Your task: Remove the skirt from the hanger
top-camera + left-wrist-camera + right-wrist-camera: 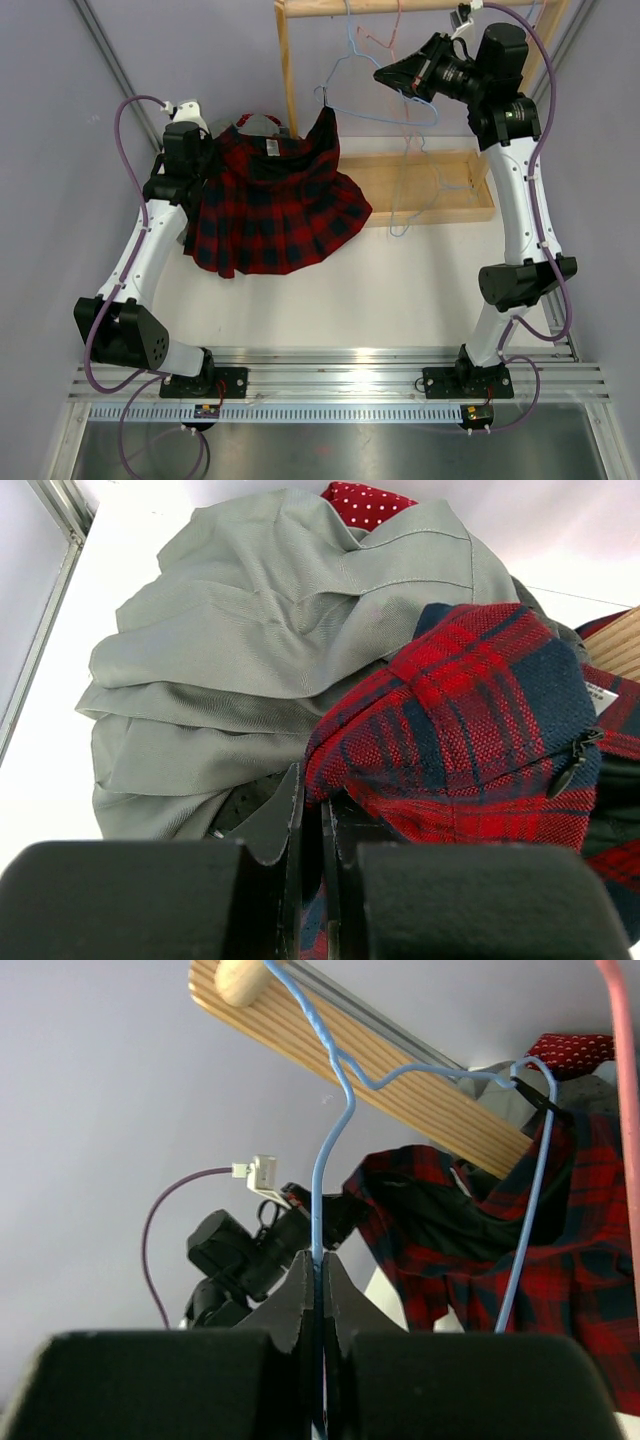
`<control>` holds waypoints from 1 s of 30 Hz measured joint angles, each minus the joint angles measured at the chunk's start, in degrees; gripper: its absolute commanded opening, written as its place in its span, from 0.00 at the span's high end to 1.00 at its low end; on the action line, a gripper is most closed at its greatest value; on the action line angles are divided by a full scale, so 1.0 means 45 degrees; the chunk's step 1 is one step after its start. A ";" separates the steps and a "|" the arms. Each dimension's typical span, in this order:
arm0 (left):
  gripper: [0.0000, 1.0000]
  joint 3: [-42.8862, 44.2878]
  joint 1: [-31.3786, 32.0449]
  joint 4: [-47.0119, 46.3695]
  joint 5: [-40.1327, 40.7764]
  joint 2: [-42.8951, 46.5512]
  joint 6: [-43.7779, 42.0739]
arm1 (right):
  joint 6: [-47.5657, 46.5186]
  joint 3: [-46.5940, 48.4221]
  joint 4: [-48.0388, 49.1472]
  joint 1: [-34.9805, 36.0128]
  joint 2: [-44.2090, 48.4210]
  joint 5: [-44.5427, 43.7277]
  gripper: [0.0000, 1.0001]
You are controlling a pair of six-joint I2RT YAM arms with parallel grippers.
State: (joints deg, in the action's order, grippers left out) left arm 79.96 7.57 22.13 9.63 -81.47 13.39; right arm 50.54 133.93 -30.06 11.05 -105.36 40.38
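Observation:
The red and navy plaid skirt [275, 205] hangs by one corner from one end of the blue wire hanger [336, 72]. The rest of it droops onto the table. My left gripper [212, 160] is at the skirt's left edge. In the left wrist view the gripper [312, 810] is shut on plaid skirt [470, 730] cloth. My right gripper [382, 76] is up at the rack. In the right wrist view the gripper [319, 1270] is shut on the thin blue hanger [322, 1160] wire, below the wooden rod [400, 1070]. The skirt [560, 1260] hangs to the right in that view.
A wooden rack [440, 200] stands at the back, with a pink hanger [385, 40] and another pale blue hanger [405, 200] on it. A pile of grey cloth [270, 650] and a red dotted garment [370, 502] lie behind the skirt. Metal frame posts [110, 60] flank the table.

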 measured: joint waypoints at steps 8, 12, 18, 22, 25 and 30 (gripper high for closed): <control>1.00 0.0160 0.0000 -0.0024 -0.0053 -0.0068 -0.0233 | 0.1909 0.2764 -0.0612 0.0015 -0.0340 0.1069 1.00; 1.00 0.0782 0.0000 0.0117 -0.0049 -0.0243 -0.0355 | 0.2642 0.2992 -0.0656 -0.0005 0.0520 0.1904 1.00; 1.00 0.1428 0.0015 0.0301 -0.0019 0.0083 -0.0583 | 0.1447 0.0865 -0.2603 -0.0316 0.3517 0.2268 1.00; 1.00 0.2472 0.0015 0.0486 0.0529 0.0165 -0.0675 | -0.0253 -0.0418 -0.4556 -0.0423 0.5586 0.1753 1.00; 1.00 0.3478 -0.0209 0.0457 0.1151 0.0097 -0.0593 | -0.1321 -0.2040 -0.5717 -0.0423 0.7490 0.0971 1.00; 1.00 0.6912 -0.0806 0.0593 0.1715 -0.1540 -0.0481 | -0.2380 -0.3152 -0.7291 -0.0423 0.9408 -0.0165 1.00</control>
State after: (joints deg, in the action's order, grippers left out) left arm 111.07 3.95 24.80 17.34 -88.40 11.22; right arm 39.83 119.74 -62.87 9.15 -63.02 39.64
